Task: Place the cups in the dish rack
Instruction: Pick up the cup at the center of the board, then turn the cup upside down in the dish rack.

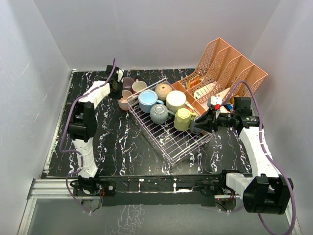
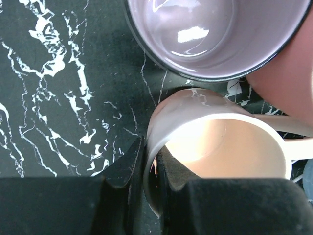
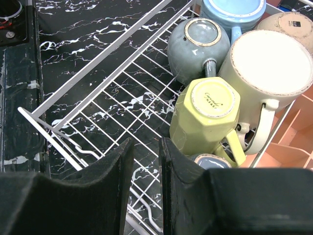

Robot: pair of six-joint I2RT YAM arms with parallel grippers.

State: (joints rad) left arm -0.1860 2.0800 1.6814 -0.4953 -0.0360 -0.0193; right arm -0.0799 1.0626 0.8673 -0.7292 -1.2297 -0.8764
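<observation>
Mid-table the dish rack (image 1: 168, 143) with six cups (image 1: 147, 100) upturned in it, over its right side by the yellow cup (image 3: 205, 117) the right gripper (image 3: 146, 161) slightly parted and seemingly empty, far left the left gripper (image 2: 150, 164) clamped on the pink cup (image 2: 171, 117) by its wall.

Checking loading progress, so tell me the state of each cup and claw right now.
Left claw: shut on pale pink cup's rim.
Pale pink cup: upright, gripped.
Mauve cup: upright on table.
Yellow cup: upside down in dish rack.
Grey-blue cup: upside down in rack.
Cream cup: upside down in rack.
Light blue cup: upside down in rack.
Right claw: slightly open, empty.
</observation>
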